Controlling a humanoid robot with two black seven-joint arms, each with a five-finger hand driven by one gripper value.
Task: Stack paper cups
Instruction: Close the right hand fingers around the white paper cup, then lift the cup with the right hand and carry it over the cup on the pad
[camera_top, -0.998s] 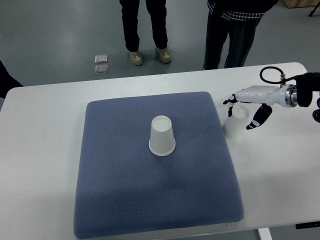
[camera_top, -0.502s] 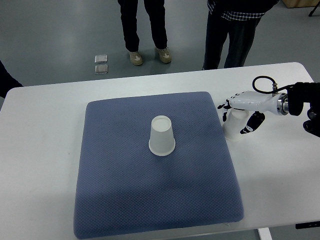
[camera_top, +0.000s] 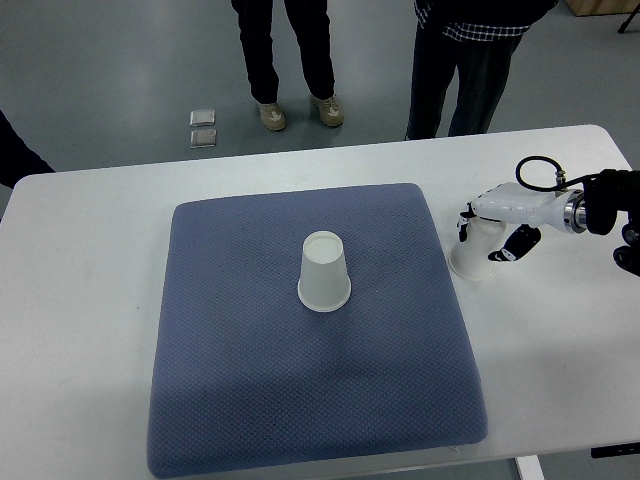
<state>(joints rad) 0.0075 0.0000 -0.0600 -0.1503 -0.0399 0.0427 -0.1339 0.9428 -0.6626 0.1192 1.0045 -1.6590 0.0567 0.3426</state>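
A white paper cup (camera_top: 325, 273) stands upside down in the middle of the blue mat (camera_top: 250, 380). A second white paper cup (camera_top: 474, 256) stands upside down on the white table, just off the mat's right edge. My right hand (camera_top: 490, 232) comes in from the right edge and sits over this cup, its fingers curled around the cup's top and sides. The cup's base still rests on the table. The left arm does not show.
The white table (camera_top: 90, 300) carries the mat. Two people's legs (camera_top: 290, 50) stand on the floor beyond the table's far edge. Small grey floor plates (camera_top: 203, 128) lie behind the table.
My right hand moved down onto the cup beside the mat, and its fingers closed around the cup. The cup on the mat has not moved.
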